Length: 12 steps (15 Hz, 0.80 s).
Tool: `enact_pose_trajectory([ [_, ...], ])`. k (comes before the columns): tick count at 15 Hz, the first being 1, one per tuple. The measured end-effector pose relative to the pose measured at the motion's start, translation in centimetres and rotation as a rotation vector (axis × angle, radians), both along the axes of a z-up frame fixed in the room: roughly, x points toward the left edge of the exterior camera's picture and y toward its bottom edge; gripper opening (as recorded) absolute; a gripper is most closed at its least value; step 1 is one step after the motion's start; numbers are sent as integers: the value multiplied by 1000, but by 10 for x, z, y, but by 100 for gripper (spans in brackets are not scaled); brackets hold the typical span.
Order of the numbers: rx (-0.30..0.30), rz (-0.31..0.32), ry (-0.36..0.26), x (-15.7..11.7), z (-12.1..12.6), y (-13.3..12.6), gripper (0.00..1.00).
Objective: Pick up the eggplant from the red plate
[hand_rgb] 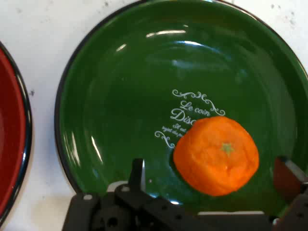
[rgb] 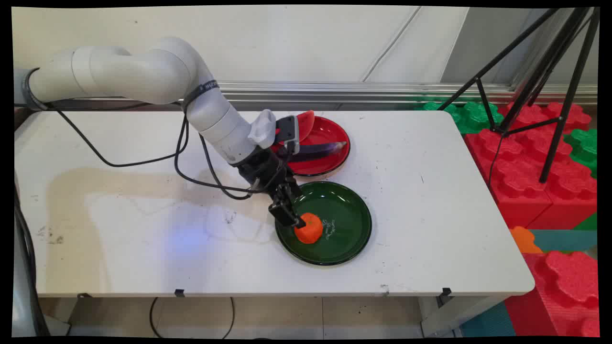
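I noted an orange (rgb: 309, 228) (hand_rgb: 216, 155) lying in a dark green plate (rgb: 351, 220) (hand_rgb: 120, 96), on the plate's left part in the main view, its small green stem scar facing up toward the hand camera. Its skin was bright and matte. The plate was round and glossy, with white script lettering printed at its centre, and the orange covered part of that lettering. The plate stood flat on the white table (rgb: 430, 200), just in front of a red plate (rgb: 330, 136) (hand_rgb: 9, 144), the two rims close but apart.
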State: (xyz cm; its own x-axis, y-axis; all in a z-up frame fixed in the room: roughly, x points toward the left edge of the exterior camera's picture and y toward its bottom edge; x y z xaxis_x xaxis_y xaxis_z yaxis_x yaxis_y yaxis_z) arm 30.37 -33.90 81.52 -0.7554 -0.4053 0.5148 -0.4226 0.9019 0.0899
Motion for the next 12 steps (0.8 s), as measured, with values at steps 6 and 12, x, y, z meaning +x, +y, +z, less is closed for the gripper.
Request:
enact_pose_trajectory([
  [6,-28,14,5,1,9,-2,100],
  [12,-90,10,21,20,43,3,100],
])
